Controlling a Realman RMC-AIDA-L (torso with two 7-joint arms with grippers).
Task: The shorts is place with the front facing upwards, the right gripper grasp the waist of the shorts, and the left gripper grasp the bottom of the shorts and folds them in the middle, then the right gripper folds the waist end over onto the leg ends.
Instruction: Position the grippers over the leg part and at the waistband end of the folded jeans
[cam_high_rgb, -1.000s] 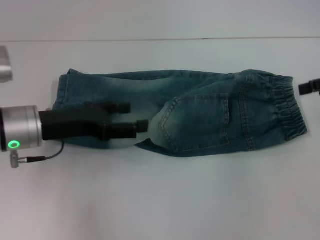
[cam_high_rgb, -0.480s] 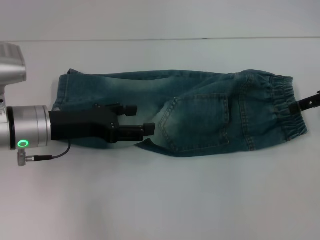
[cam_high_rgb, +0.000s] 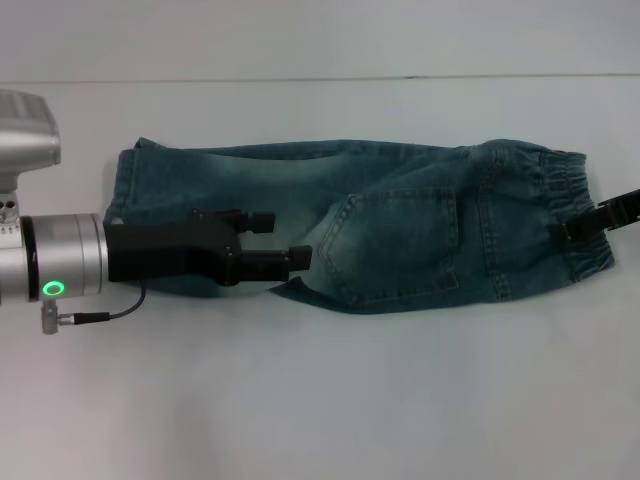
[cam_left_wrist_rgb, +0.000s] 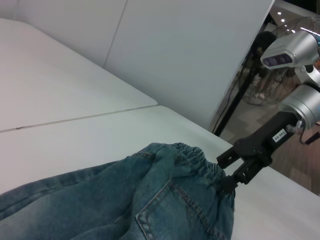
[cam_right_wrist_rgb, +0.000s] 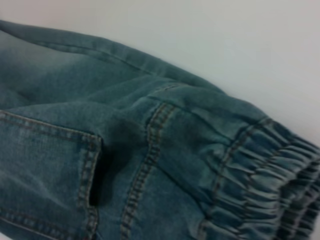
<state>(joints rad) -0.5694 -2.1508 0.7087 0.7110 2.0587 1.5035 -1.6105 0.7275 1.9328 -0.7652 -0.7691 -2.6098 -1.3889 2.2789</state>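
The blue denim shorts (cam_high_rgb: 400, 235) lie flat on the white table (cam_high_rgb: 320, 400), folded along their length. The leg ends point to the left and the elastic waist (cam_high_rgb: 565, 180) to the right; a stitched pocket faces up. My left gripper (cam_high_rgb: 280, 238) hovers open over the leg part with nothing between its fingers. My right gripper (cam_high_rgb: 570, 228) reaches in from the right edge and sits at the waistband. In the left wrist view the right gripper (cam_left_wrist_rgb: 231, 172) has its fingers spread, tips touching the gathered waist (cam_left_wrist_rgb: 200, 162). The right wrist view shows the waistband (cam_right_wrist_rgb: 260, 170) up close.
A seam in the table (cam_high_rgb: 300, 78) runs across the far side. Bare white surface lies in front of and behind the shorts. The left wrist view shows a wall panel (cam_left_wrist_rgb: 190, 55) and a dark stand (cam_left_wrist_rgb: 232, 107) beyond the table's edge.
My right gripper has come in from the right edge onto the waistband. My left arm has slid a little to the right over the legs. The shorts have not moved.
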